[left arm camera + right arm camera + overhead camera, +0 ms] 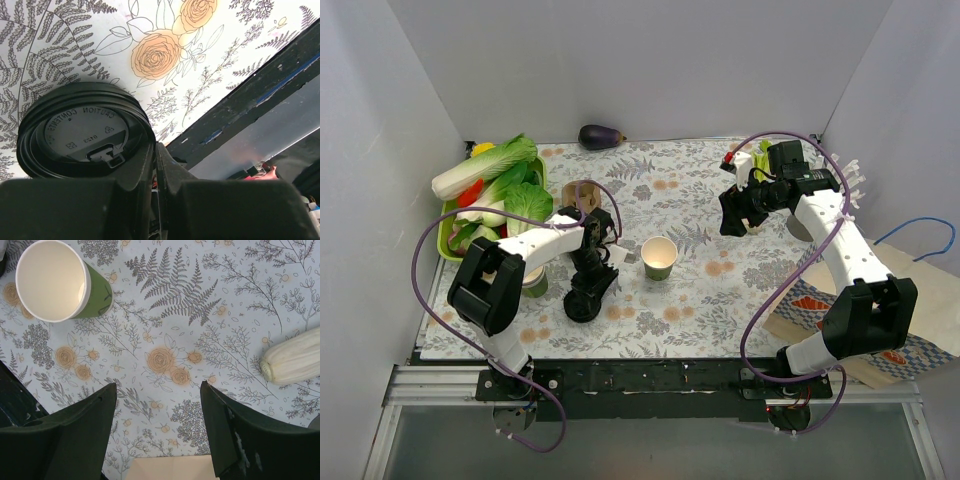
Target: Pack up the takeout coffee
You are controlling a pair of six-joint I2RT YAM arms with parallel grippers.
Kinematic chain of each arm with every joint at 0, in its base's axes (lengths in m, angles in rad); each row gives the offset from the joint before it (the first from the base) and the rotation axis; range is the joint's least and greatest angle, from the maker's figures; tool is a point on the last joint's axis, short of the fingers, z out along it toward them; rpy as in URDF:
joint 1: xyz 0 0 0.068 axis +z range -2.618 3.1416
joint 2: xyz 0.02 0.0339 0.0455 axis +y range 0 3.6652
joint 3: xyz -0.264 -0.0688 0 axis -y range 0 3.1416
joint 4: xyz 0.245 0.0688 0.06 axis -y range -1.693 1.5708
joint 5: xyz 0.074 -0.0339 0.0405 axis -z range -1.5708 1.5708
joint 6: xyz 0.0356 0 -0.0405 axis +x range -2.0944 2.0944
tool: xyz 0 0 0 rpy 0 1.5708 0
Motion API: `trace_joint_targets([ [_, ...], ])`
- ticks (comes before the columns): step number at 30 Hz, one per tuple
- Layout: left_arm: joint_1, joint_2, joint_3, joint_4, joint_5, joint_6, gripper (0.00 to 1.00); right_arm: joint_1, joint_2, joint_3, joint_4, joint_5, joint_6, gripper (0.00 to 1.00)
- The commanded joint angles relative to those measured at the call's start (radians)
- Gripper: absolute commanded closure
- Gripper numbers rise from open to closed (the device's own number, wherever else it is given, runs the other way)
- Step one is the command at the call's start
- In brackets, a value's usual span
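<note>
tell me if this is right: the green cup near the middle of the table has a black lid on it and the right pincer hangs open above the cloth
Not quite. The green cup has no lid: the right wrist view shows its cream inside open. The black lid is over by the left pincer. The right pincer does hang open above the cloth.

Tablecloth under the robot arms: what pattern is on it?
The tablecloth is pale with grey ferns and orange roses; the right wrist view shows it best.
</note>
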Motion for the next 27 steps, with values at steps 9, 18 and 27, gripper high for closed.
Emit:
trace_joint_targets([
  [9,0.0,-0.114,0.013,-0.052,-0.097,0.016,1.0,0.005,-0.007,0.027,0.014,-0.033,0.008,0.24],
  [18,0.003,-0.186,0.08,-0.112,-0.075,0.023,1.0,0.006,-0.005,0.07,-0.005,-0.085,0.017,0.24],
  [27,0.003,-0.056,0.488,-0.192,0.163,0.058,1.0,0.015,0.019,0.22,-0.048,-0.219,0.023,0.25],
])
